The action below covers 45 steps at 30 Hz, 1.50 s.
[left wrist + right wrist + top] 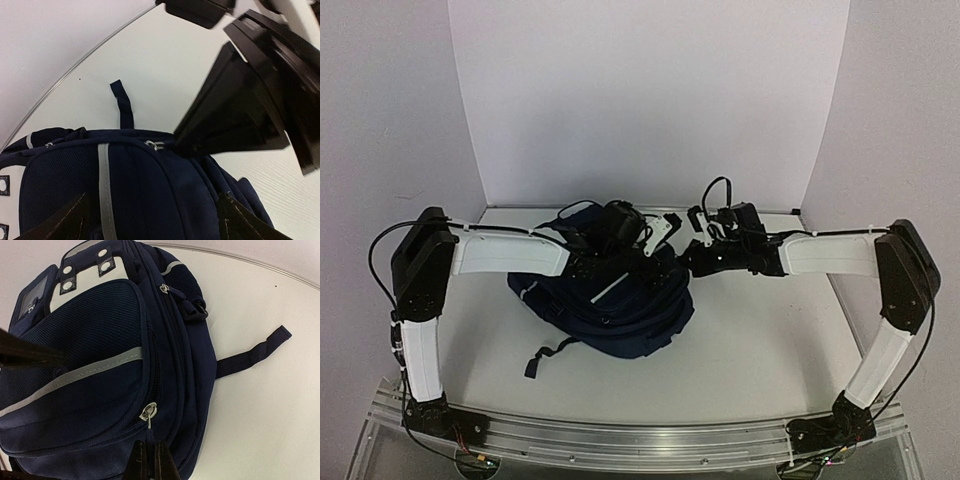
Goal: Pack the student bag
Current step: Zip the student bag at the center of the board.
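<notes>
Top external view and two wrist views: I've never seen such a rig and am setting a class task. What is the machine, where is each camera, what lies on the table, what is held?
Two white-and-black robot arms, the left arm and the right arm, are bolted at the near edge of a white table. The top camera looks down from behind them; each wrist camera rides on one arm and sees its own fingers. On the table lies a large dark navy fabric backpack. The left gripper stands open above it, holding nothing. The right gripper is shut at a metal zip pull; a grip is unclear.
</notes>
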Each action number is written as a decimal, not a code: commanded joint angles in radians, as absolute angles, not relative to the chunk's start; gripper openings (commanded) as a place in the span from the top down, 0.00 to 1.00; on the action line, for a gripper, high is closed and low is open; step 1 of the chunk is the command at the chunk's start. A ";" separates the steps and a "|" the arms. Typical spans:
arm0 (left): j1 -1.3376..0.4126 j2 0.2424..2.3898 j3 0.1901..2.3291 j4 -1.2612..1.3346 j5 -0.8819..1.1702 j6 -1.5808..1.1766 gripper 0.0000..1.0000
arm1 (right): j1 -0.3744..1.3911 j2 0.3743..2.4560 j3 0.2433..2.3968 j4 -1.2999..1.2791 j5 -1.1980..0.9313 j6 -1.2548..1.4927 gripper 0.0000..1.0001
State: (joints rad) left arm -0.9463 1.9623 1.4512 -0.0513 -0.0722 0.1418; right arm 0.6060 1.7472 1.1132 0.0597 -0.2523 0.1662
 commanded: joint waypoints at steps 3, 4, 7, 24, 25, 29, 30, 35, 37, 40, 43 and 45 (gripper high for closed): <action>-0.948 2.053 1.566 -0.031 -0.219 0.161 0.19 | 0.605 1.681 1.095 0.102 -0.241 0.202 1.00; -0.949 2.060 1.570 -0.030 -0.230 0.162 0.24 | 0.604 1.675 1.090 0.106 -0.241 0.205 1.00; -0.948 2.064 1.569 -0.019 -0.256 0.165 0.48 | 0.605 1.660 1.080 0.109 -0.234 0.207 1.00; -0.948 1.766 1.217 0.041 -0.056 0.199 1.00 | 0.551 1.621 1.094 0.057 0.030 0.324 1.00; -0.948 1.747 1.204 0.032 -0.031 0.194 1.00 | 0.544 1.623 1.097 0.047 0.019 0.321 1.00; -0.949 1.687 1.182 -0.025 0.080 0.183 1.00 | 0.535 1.645 1.120 0.014 -0.110 0.271 1.00; -0.948 1.680 1.185 -0.046 0.103 0.185 1.00 | 0.534 1.651 1.124 0.008 -0.157 0.254 1.00; -0.953 1.663 1.211 -0.113 0.209 0.195 1.00 | 0.534 1.687 1.150 -0.007 -0.234 0.224 1.00; -0.957 1.658 1.213 -0.111 0.233 0.201 1.00 | 0.535 1.723 1.175 -0.038 -0.259 0.220 1.00; -0.960 1.656 1.227 -0.122 0.246 0.206 1.00 | 0.534 1.787 1.233 -0.079 -0.212 0.247 1.00; -0.964 1.650 1.225 -0.130 0.227 0.202 1.00 | 0.534 1.833 1.280 -0.127 -0.083 0.314 1.00; -0.965 1.645 1.216 -0.129 0.171 0.180 1.00 | 0.533 1.838 1.295 -0.140 -0.009 0.362 1.00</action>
